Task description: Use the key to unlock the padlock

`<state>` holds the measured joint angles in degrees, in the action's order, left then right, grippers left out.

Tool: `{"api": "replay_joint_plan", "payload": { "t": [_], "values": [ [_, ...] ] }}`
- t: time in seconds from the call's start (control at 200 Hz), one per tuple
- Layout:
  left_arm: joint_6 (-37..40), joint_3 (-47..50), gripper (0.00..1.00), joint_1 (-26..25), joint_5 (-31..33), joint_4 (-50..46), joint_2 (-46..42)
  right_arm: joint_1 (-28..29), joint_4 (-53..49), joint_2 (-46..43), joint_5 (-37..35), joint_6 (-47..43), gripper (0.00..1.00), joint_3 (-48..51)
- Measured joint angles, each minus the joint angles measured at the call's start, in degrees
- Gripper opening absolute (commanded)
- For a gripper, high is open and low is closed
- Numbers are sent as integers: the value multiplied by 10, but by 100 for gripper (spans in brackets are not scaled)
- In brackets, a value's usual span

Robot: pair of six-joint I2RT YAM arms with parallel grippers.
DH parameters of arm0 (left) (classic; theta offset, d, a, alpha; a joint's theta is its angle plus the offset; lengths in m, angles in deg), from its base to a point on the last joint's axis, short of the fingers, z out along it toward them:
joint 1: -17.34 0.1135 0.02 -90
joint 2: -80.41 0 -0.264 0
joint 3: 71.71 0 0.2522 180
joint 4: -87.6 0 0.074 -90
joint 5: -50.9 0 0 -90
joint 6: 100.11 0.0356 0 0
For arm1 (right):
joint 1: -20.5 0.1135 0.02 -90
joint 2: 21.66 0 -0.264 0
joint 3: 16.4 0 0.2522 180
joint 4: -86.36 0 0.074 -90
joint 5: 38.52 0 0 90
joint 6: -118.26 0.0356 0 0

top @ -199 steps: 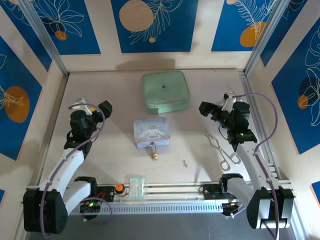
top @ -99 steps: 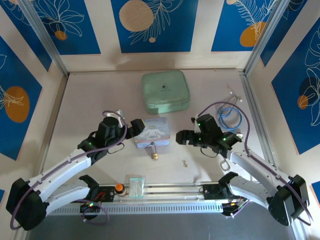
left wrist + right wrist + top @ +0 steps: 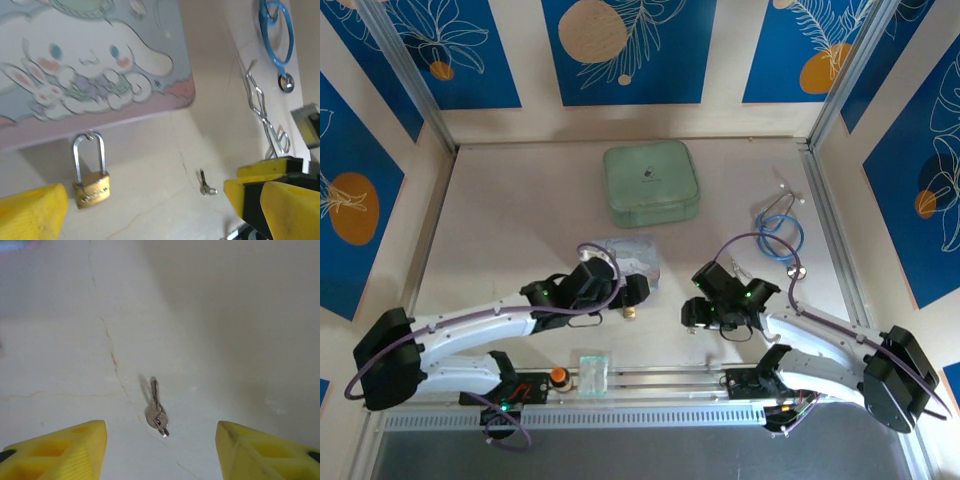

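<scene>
near: my right hand (image 3: 160,452) fingers apart, poised over key (image 3: 156,412) lying flat on surface (image 3: 225,315) | key tiny, thin, pale; probably light and slippery, so pinch its bow | farther: my left hand (image 3: 150,215) apart beside brass padlock (image 3: 91,187), shackle top against tin (image 3: 90,65)

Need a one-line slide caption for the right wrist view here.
Right gripper, jaws open, poised over the small key lying loose on the pale table, not yet grasped.
</scene>
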<state>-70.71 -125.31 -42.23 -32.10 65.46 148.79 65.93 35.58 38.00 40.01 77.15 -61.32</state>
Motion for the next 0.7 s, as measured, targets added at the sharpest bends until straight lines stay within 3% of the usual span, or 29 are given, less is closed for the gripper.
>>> {"api": "replay_joint_plan", "payload": {
  "t": [0.315, 0.7],
  "values": [
    [-22, -19, 97, -30, 23, 3, 21, 56, 1, 75, -24, 17, 42, -1],
    [-26, -19, 97, -31, 42, 2, 26, 72, 17, 131, -36, 17, 32, -30]
  ]
}}
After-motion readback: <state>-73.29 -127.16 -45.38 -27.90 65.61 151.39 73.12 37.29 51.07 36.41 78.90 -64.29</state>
